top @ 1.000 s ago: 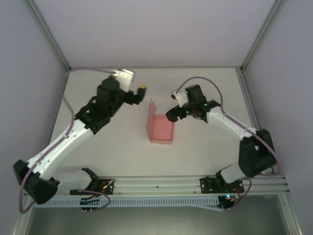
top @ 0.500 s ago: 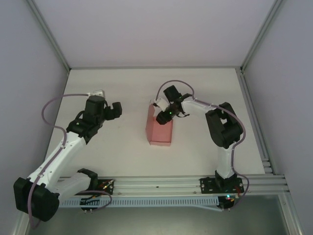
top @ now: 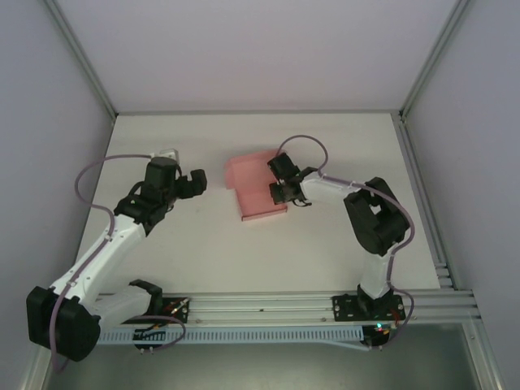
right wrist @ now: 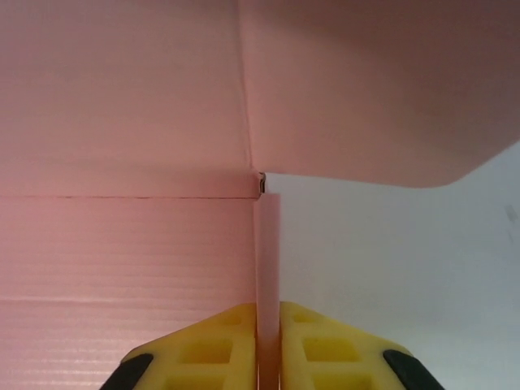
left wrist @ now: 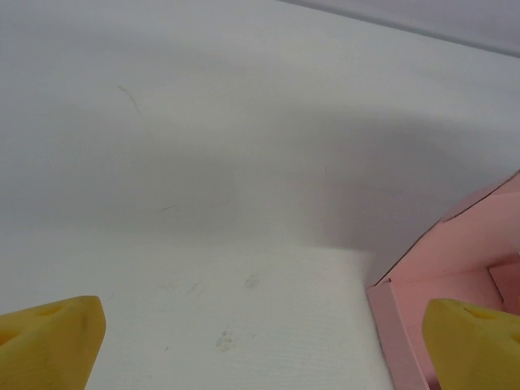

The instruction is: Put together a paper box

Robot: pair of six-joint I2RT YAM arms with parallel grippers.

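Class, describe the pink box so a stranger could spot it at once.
On the white table, between the two arms, lies the paper box, one wall pinched by the right gripper. It is the only pink card piece there.

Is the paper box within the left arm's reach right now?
Probably yes: only bare table lies between the open left tool and the paper box, whose other side the right tool pinches.

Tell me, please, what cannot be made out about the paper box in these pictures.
- Top external: the right gripper covers the paper box edge it pinches.
- Right wrist: the box overruns the frame; overall shape unreadable.
- Left wrist: the right frame edge cuts the box off.
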